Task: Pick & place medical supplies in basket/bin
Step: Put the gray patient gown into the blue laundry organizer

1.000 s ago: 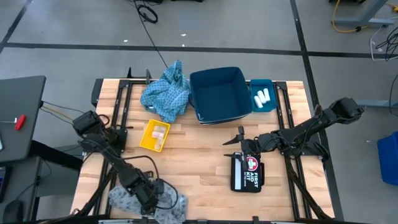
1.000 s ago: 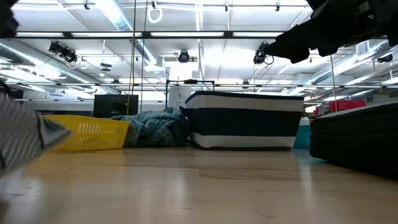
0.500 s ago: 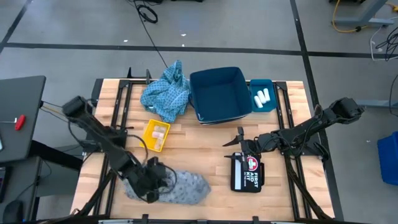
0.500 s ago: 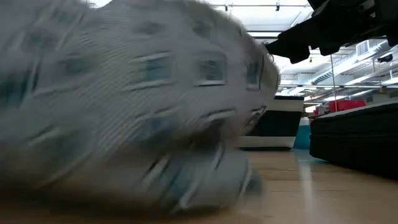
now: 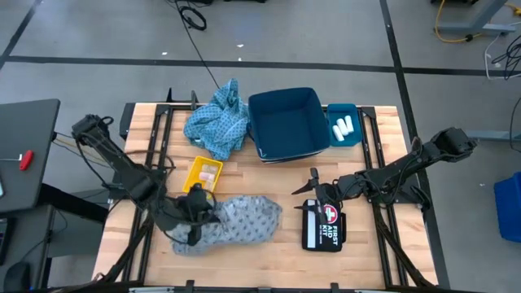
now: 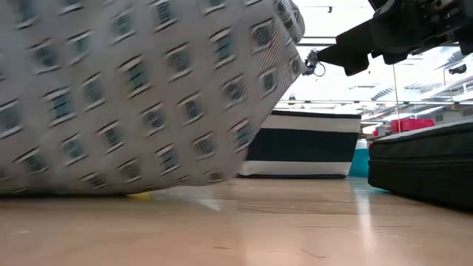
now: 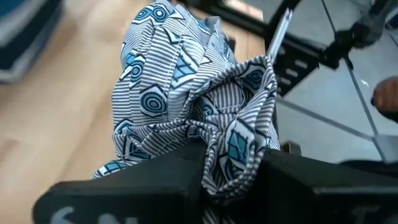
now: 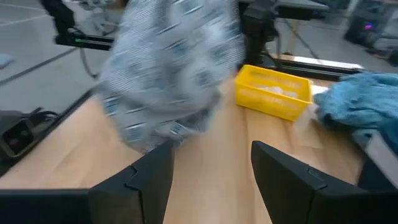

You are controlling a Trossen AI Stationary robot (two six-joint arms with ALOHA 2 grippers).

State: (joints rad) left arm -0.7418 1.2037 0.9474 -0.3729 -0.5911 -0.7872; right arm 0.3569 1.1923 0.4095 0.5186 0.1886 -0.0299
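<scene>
Striped cloth (image 5: 232, 224) pinched by left end effector (image 5: 198, 213).

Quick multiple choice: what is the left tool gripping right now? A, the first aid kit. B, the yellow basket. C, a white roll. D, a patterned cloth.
D: the left wrist view shows the left tool shut on a bunched fold of the patterned cloth, which trails across the table in the high view.

In the low view the patterned cloth (image 6: 140, 96) runs off the frame's top and left, hiding the yellow basket (image 5: 203, 177) behind it except for a sliver; the first-aid case (image 6: 421, 166) is cropped at right.
</scene>
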